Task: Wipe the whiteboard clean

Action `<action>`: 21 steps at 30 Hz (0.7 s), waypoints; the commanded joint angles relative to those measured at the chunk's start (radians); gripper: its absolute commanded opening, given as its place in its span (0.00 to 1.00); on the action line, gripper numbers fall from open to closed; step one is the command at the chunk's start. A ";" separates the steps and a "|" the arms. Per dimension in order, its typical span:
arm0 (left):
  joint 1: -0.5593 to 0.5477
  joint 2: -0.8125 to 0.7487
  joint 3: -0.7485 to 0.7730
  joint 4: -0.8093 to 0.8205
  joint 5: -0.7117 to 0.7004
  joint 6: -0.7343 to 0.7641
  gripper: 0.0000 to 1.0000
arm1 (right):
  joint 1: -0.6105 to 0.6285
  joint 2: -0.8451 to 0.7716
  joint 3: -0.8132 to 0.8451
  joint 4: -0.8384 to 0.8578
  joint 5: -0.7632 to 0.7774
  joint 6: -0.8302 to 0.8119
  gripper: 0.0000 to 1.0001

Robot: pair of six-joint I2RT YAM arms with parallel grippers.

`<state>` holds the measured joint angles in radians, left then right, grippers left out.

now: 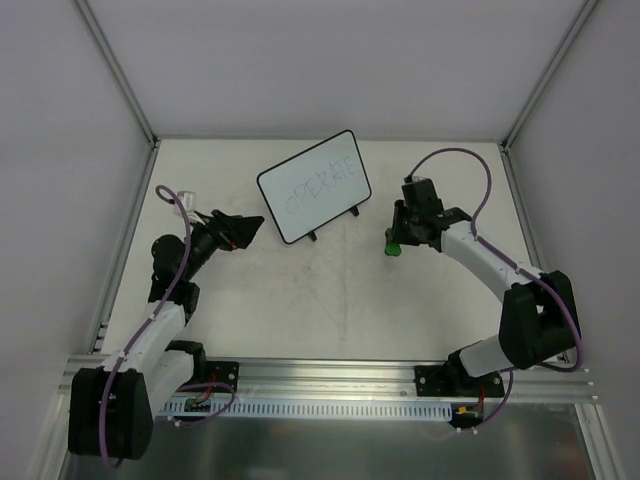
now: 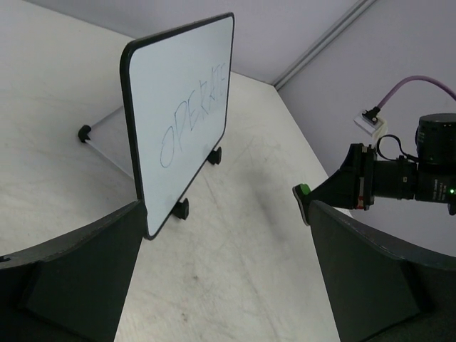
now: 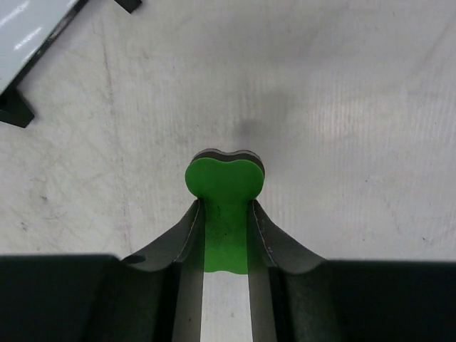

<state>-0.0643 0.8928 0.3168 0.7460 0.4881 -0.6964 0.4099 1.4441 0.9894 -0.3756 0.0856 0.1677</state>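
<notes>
Overhead, the whiteboard (image 1: 314, 186) is seen upright, left gripper (image 1: 250, 228) beside its left edge, right gripper (image 1: 396, 238) to its right. Left wrist: handwriting is shown, jaws spread, empty. Right wrist: green eraser (image 3: 224, 182) is clamped, apart from the whiteboard.

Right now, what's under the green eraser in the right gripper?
Bare table with a faint shadow; nothing else. The green eraser, clamped in the right gripper, hides its own underside and the spot directly below.
</notes>
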 commanded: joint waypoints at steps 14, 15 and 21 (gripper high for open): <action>0.092 0.478 0.194 0.487 0.210 0.060 0.83 | 0.072 0.193 0.357 0.098 -0.167 -0.071 0.00; 0.090 0.510 0.206 0.507 0.222 0.061 0.83 | 0.072 0.217 0.376 0.101 -0.182 -0.071 0.00; 0.090 0.574 0.284 0.472 0.233 0.109 0.74 | 0.089 0.301 0.503 0.132 -0.231 -0.092 0.00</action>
<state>0.0208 1.4521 0.5453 1.1313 0.6769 -0.6418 0.4839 1.7218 1.4166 -0.2916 -0.0860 0.1028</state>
